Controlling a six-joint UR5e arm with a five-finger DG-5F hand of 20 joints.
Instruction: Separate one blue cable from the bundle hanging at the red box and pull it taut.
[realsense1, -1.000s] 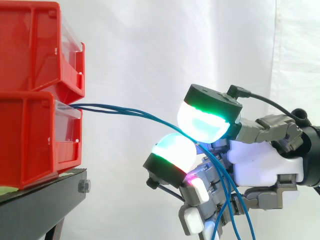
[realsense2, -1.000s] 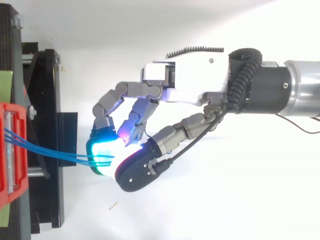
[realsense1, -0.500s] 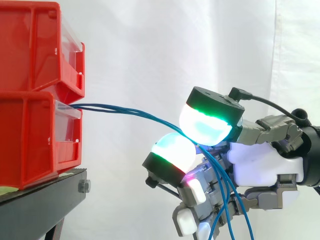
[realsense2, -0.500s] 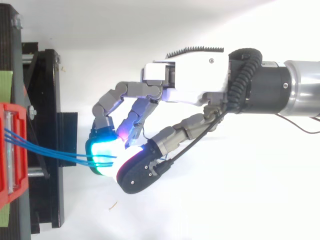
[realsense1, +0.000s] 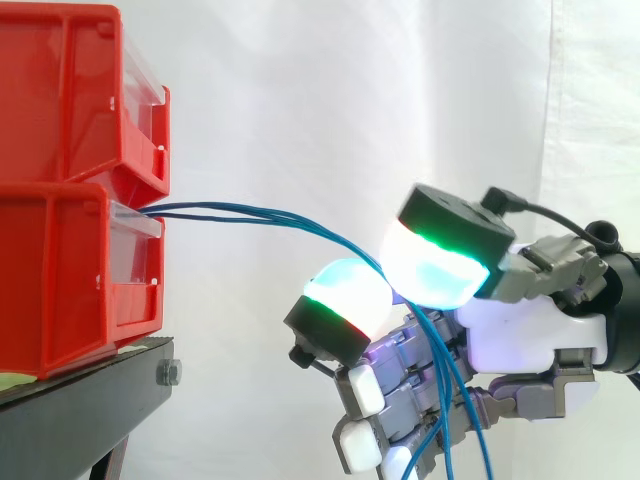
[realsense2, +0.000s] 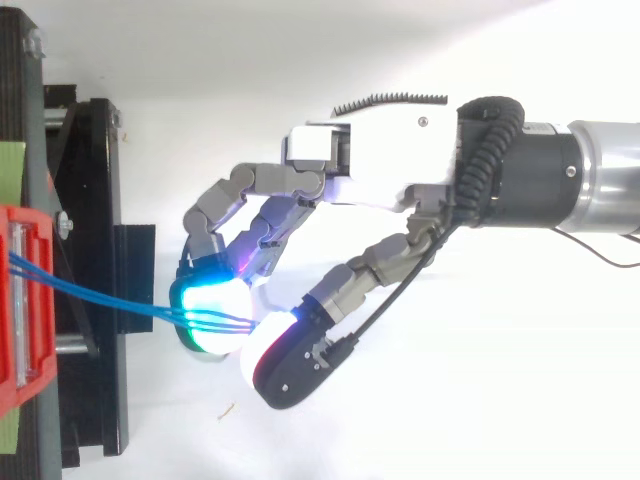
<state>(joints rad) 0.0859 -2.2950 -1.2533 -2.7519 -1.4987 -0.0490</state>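
Several thin blue cables (realsense1: 260, 217) leave the front of the lower red bin (realsense1: 60, 280) and run right, sagging a little, to my hand (realsense1: 520, 335). They pass between the thumb pad (realsense1: 440, 268) above and a green-glowing fingertip (realsense1: 345, 300) below. From there they drop down through the curled fingers. In the top view the cables (realsense2: 110, 298) cross from the red bin (realsense2: 22, 300) over the cyan fingertip (realsense2: 210, 310) to the thumb pad (realsense2: 285, 350). My hand (realsense2: 380, 180) reaches in from the right, shut on the cables as a bundle.
A second red bin (realsense1: 80, 90) sits on top of the lower one. Both rest on a black stand (realsense1: 85, 405) at the left, with a white curtain (realsense1: 330, 100) behind. The stand's frame (realsense2: 95, 250) lies just left of my fingertips.
The thumb has swung right and a little down, away from the fingertip. The lower fingers have opened outward. The cables now arch higher toward the thumb.
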